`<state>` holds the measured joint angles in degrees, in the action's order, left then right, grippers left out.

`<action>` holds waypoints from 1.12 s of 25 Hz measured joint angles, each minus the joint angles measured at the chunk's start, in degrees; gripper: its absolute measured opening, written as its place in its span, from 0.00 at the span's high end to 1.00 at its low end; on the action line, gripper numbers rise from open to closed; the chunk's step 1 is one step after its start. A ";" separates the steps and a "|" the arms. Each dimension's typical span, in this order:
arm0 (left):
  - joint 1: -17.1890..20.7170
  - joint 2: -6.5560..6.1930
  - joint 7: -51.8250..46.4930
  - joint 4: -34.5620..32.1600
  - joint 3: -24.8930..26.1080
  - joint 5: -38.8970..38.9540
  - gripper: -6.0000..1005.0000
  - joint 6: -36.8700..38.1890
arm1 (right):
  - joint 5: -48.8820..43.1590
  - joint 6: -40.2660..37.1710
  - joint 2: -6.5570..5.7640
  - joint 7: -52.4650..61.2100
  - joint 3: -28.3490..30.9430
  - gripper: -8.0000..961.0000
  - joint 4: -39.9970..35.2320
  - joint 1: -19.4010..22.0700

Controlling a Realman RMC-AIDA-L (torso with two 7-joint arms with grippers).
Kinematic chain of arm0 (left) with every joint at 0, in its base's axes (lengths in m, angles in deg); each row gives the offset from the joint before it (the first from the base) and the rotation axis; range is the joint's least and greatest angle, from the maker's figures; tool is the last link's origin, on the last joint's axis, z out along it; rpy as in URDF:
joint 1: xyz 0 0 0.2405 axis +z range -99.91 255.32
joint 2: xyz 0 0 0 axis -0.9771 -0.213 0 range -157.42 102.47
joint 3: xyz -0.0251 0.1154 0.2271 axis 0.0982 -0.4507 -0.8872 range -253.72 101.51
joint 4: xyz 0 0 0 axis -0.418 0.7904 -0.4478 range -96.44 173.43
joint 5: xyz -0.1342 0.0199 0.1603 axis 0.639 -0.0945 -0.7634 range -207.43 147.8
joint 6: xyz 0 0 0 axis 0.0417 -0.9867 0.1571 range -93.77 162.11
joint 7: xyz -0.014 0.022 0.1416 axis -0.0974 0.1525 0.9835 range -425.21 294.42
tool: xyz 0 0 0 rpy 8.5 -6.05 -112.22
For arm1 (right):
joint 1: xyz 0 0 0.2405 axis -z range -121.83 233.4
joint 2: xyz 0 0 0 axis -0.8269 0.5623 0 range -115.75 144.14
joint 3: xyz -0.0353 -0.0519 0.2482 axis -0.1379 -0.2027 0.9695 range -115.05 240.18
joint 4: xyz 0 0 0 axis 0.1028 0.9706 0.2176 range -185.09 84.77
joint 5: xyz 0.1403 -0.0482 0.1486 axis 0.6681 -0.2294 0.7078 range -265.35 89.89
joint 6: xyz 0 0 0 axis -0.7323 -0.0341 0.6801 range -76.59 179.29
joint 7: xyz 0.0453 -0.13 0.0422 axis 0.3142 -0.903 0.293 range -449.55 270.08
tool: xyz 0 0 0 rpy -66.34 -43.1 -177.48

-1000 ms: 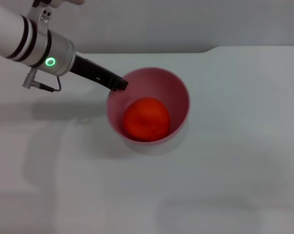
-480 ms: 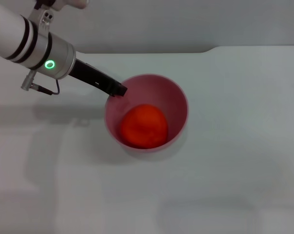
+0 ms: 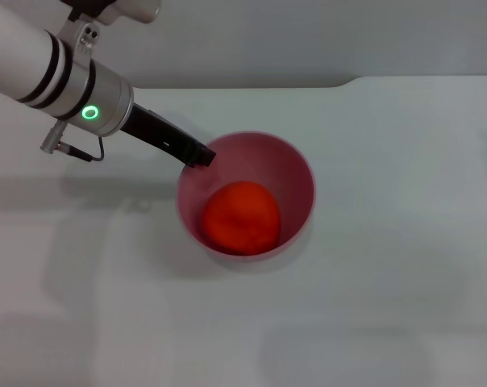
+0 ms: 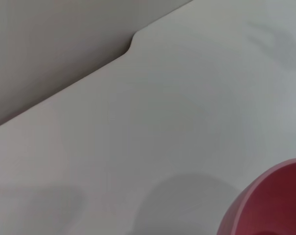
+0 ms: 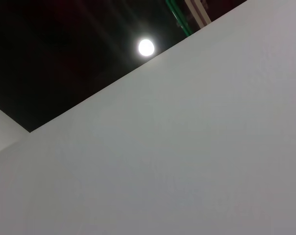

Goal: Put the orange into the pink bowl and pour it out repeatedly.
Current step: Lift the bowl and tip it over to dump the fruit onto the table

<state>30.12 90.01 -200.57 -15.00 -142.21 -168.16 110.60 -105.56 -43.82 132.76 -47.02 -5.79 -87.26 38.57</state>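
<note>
The pink bowl (image 3: 296, 173) is held upright just above the white table in the middle of the head view. The orange (image 3: 241, 216) lies inside it, on the bottom. My left gripper (image 3: 198, 155) reaches in from the upper left and is shut on the bowl's far-left rim. The left wrist view shows only a part of the bowl's rim (image 4: 265, 198) at a corner. My right gripper is out of view; its wrist view shows only a blank wall and a ceiling lamp.
The white table (image 3: 389, 282) spreads around the bowl. Its far edge (image 3: 251, 85) runs along the back, with a step up on the right. The left arm's silver wrist with a green light (image 3: 89, 112) hangs over the table's left rear.
The left gripper and the bowl it holds have shifted a little toward the near side of the table. The orange has stayed inside the bowl.
</note>
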 joint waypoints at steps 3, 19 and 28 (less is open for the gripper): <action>-0.05 0.01 0.00 0.00 0.00 0.00 0.95 0.06 | 0.00 0.04 -0.01 0.00 -0.02 0.54 0.01 -0.09; -1.02 0.29 0.55 0.06 -0.65 0.42 0.95 -1.62 | 0.00 0.04 0.17 0.00 -0.10 0.54 0.01 0.34; -0.96 0.33 0.21 0.06 -2.07 0.55 0.95 -1.06 | -0.07 -0.26 0.16 0.00 -0.60 0.54 0.01 0.09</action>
<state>29.16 90.34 -200.36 -14.94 -144.27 -167.61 109.54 -105.63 -44.08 132.92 -47.02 -6.39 -87.25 38.66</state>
